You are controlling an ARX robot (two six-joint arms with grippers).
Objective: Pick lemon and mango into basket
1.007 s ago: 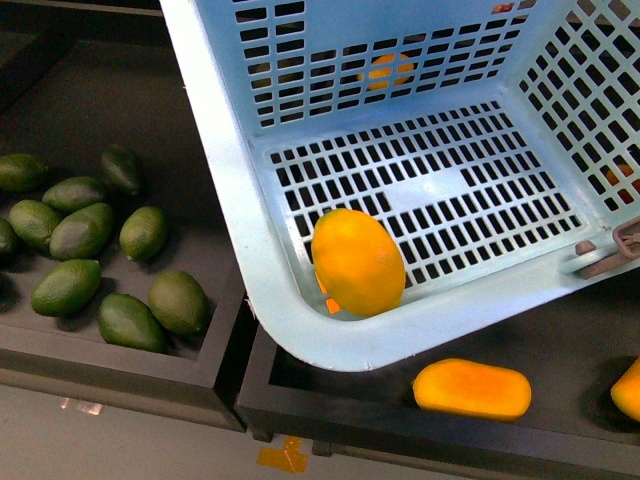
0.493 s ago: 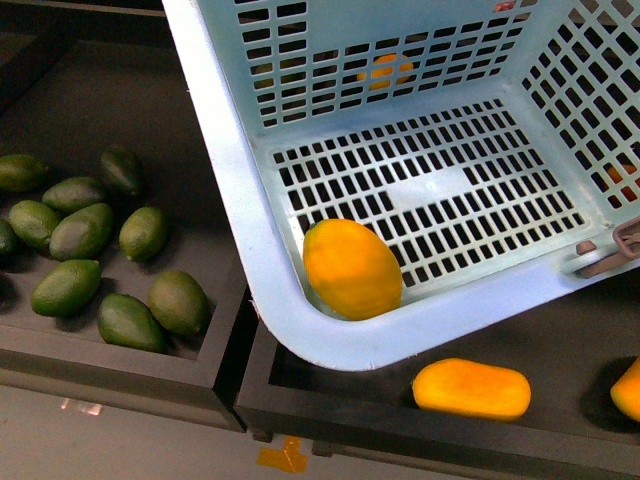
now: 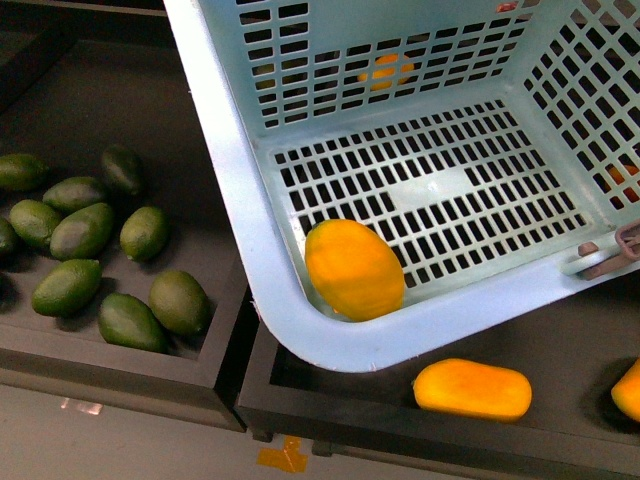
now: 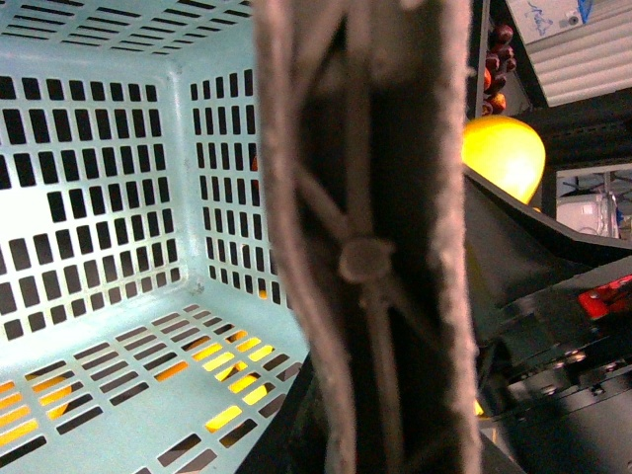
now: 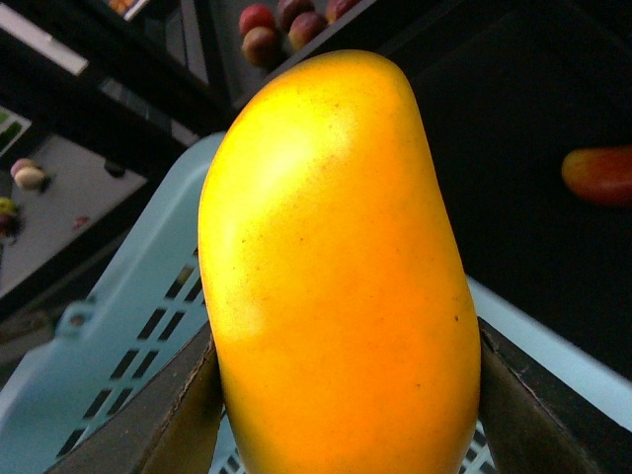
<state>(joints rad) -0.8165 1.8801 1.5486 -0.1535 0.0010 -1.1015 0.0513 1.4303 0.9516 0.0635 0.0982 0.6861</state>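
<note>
Orange-yellow and long, the mango (image 5: 341, 276) sits in our right claw (image 5: 348, 420). The two dark fingers (image 5: 183, 420) press on it, one on each side, so the claw is clamped on the mango. The fruit's long way points straight out from the claw, away from the wrist. Most of it sticks out past the fingers.

Right behind it we see the pale blue basket (image 5: 118, 296), its rim and a bit of slotted wall. So the mango is up in the air, near the rim. We cannot tell if it hangs over the inside or just outside. From the left wrist, its yellow tip shows past the brown handle (image 4: 360, 257), so we think it is by that end of the basket. We think the next move is to carry it over the open inside and then let go. Too soon, and it could hit the rim and roll off.

One other mango (image 3: 355, 270) lies in the basket, in the near left corner, against the wall. We see no lemon for sure.

Our left claw does not show, so we cannot tell how it stands. Green fruits (image 3: 80, 230) lie to the left, and an orange fruit (image 3: 472, 388) lies in the tray (image 3: 360, 415) below.
</note>
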